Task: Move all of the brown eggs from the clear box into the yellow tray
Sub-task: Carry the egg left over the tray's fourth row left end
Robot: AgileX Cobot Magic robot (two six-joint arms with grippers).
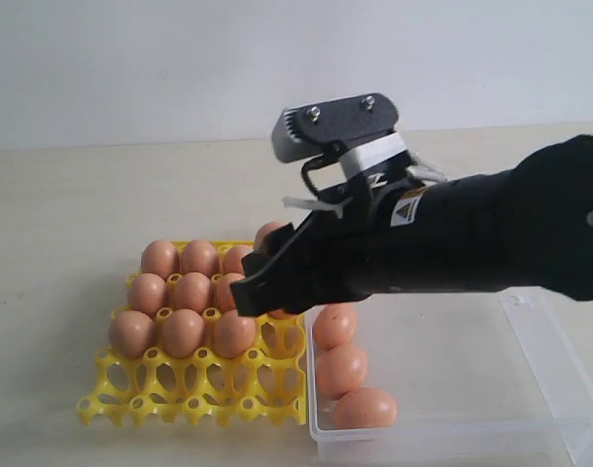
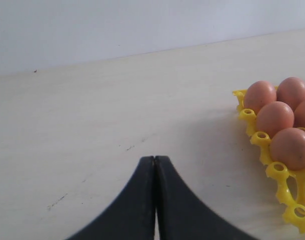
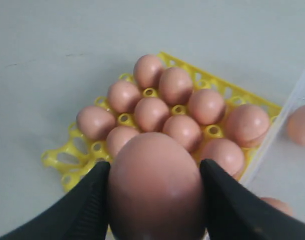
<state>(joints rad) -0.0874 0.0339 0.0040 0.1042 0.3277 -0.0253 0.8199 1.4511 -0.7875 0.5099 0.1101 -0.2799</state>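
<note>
One brown egg (image 3: 155, 190) gripped between the right fingers (image 3: 90, 205), a finger on each flank, held over the yellow tray (image 1: 194, 389), three more eggs (image 1: 340, 368) in the clear box (image 1: 452, 379) beside it, left fingers (image 2: 137, 200) pressed together above the tabletop (image 2: 92, 125)

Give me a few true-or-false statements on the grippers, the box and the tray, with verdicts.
1. The right gripper holds a brown egg. True.
2. The left gripper is open. False: its jaws are shut together.
3. The clear box is empty. False: three eggs lie along its wall nearest the tray.
4. In the exterior view, the yellow tray has no eggs in its nearest row of cups. True.
</note>
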